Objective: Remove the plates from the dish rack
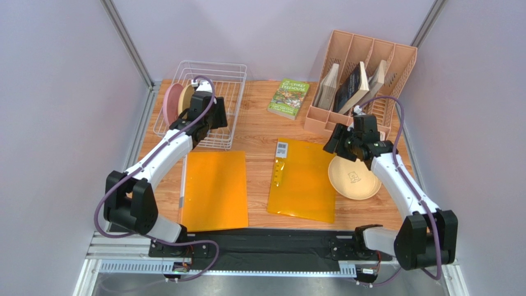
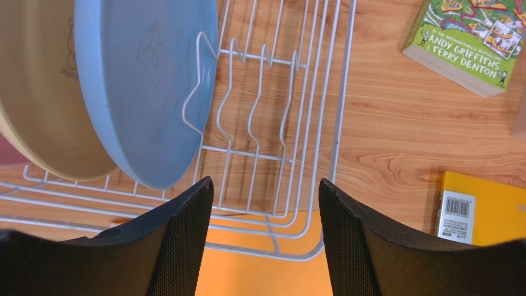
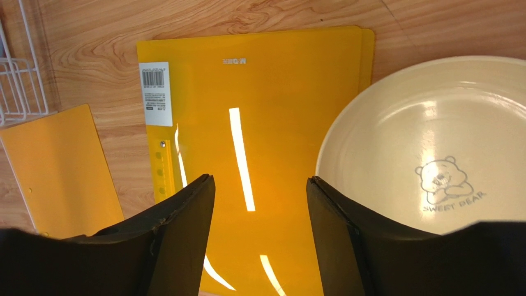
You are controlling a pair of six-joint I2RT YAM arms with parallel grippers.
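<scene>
The white wire dish rack (image 1: 229, 92) stands at the back left. In it stand a pink plate (image 1: 170, 103) and a cream plate (image 1: 185, 97) on edge. The left wrist view shows the rack's wires (image 2: 336, 123), a light blue plate (image 2: 148, 86) upright in the slots, the cream plate (image 2: 43, 92) behind it and a pink sliver (image 2: 7, 151). My left gripper (image 1: 213, 120) (image 2: 265, 191) is open and empty above the rack's near right part, right of the blue plate. Another cream plate (image 1: 355, 179) (image 3: 432, 142) lies flat on the table at the right. My right gripper (image 1: 338, 145) (image 3: 260, 182) is open and empty, just left of it.
A peach slotted organizer (image 1: 395, 61) with books stands at the back right. A green book (image 1: 288, 98) lies between it and the rack. Two orange folders (image 1: 214, 188) (image 1: 304, 179) lie flat mid-table; the right one (image 3: 259, 92) is under my right gripper.
</scene>
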